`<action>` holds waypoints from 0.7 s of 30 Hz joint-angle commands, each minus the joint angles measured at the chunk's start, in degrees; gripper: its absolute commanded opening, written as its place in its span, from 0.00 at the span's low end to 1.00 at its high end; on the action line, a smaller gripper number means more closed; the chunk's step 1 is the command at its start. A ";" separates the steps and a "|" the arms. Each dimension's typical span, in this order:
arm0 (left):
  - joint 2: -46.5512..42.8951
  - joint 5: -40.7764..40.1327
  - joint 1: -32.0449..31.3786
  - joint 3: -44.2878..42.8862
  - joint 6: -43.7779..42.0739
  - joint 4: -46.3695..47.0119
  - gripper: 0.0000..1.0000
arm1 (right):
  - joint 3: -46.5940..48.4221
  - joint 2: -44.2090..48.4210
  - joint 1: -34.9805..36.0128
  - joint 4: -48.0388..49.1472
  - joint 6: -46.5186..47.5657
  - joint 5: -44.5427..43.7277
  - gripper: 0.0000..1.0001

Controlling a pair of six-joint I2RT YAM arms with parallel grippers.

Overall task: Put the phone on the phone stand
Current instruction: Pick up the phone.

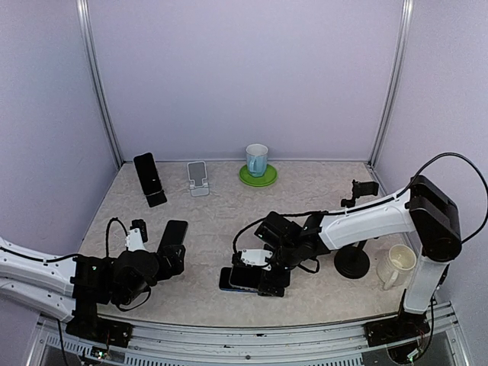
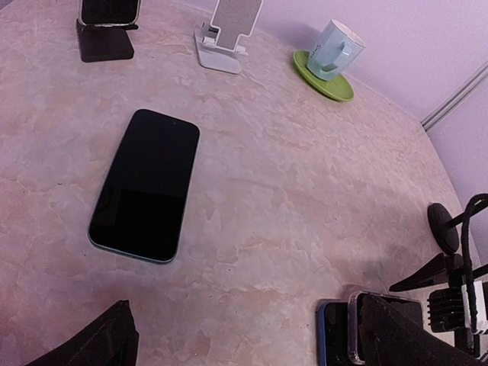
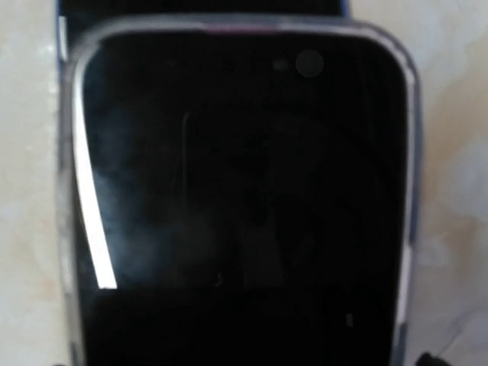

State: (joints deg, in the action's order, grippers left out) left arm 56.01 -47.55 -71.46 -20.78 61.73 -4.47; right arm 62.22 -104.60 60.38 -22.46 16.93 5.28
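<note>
A black phone (image 2: 145, 183) lies flat on the table, just ahead of my left gripper (image 2: 252, 352), which is open and empty; it also shows in the top view (image 1: 174, 233). The white phone stand (image 1: 198, 179) stands empty at the back, and is seen in the left wrist view (image 2: 227, 34). My right gripper (image 1: 264, 279) is down on a clear-cased phone (image 3: 244, 175) that lies on top of a blue phone (image 1: 229, 280). The cased phone fills the right wrist view and hides the fingers.
A black stand (image 1: 150, 180) holding a dark phone is at the back left. A cup on a green saucer (image 1: 258, 175) is at the back centre. A black round-based holder (image 1: 352, 263) and a cream mug (image 1: 396, 264) stand at the right.
</note>
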 commanded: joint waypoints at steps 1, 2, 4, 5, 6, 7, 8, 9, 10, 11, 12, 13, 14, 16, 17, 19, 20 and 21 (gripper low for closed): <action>-0.70 -0.19 -0.42 0.92 0.62 1.22 0.99 | -0.35 -0.90 -0.96 1.19 0.41 -0.33 0.94; -0.80 -0.19 -0.41 1.03 0.62 1.44 0.99 | -0.20 -1.00 -1.03 0.93 0.38 -0.12 0.91; -0.86 -0.18 -0.40 1.02 0.66 1.57 0.99 | 0.10 -1.13 -1.01 0.44 0.48 0.48 0.83; -0.69 -0.19 -0.39 1.00 0.67 1.53 0.99 | 0.11 -1.14 -1.05 0.33 0.47 0.60 0.79; -0.64 -0.20 -0.43 0.93 0.65 1.49 0.99 | 0.12 -1.07 -1.05 0.31 0.47 0.66 0.75; -0.58 -0.20 -0.43 0.91 0.66 1.49 0.99 | 0.11 -0.93 -0.99 0.33 0.45 0.59 0.72; -0.55 -0.21 -0.41 0.91 0.69 1.53 0.99 | -0.08 -0.71 -1.05 0.52 0.39 0.62 0.69; -0.47 -0.18 -0.42 0.99 0.81 1.55 0.99 | -0.21 -0.50 -1.05 0.64 0.43 0.80 0.66; -0.42 -0.18 -0.39 1.00 0.85 1.61 0.99 | -0.26 -0.24 -1.05 0.74 0.50 1.07 0.62; -0.31 -0.17 -0.43 1.00 0.99 1.62 0.99 | -0.31 0.01 -1.05 0.75 0.42 1.32 0.59; -0.17 -0.12 -0.43 1.00 1.01 1.70 0.99 | -0.29 0.28 -1.05 0.75 0.31 1.43 0.56; -0.05 0.03 -0.37 1.00 0.95 1.86 0.99 | -0.27 0.61 -1.04 0.79 0.26 1.50 0.54; 0.10 0.17 -0.40 1.00 1.01 2.23 0.99 | -0.21 0.97 -1.01 1.09 0.05 1.55 0.53; 0.27 0.40 -0.36 0.89 1.07 2.52 0.99 | -0.45 2.16 -0.99 1.99 -0.34 1.31 0.52; 0.37 0.53 -0.40 0.71 1.29 2.61 0.99 | -0.76 2.89 -0.86 2.65 -0.51 0.62 0.51; 0.46 0.86 -0.40 0.29 2.00 2.27 0.99 | -1.58 4.73 -0.52 4.23 -0.57 -1.40 0.51; 0.57 1.02 -0.39 -0.02 2.46 2.01 0.99 | -2.09 5.69 -0.26 5.17 -0.54 -2.93 0.51; 0.61 1.26 -0.43 -0.46 3.26 1.67 0.99 | -2.62 6.77 0.14 6.33 -0.34 -5.33 0.51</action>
State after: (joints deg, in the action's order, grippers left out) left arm 56.16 -46.96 -71.46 -20.51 63.00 -2.96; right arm 60.88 -103.50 59.79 -21.15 16.88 5.10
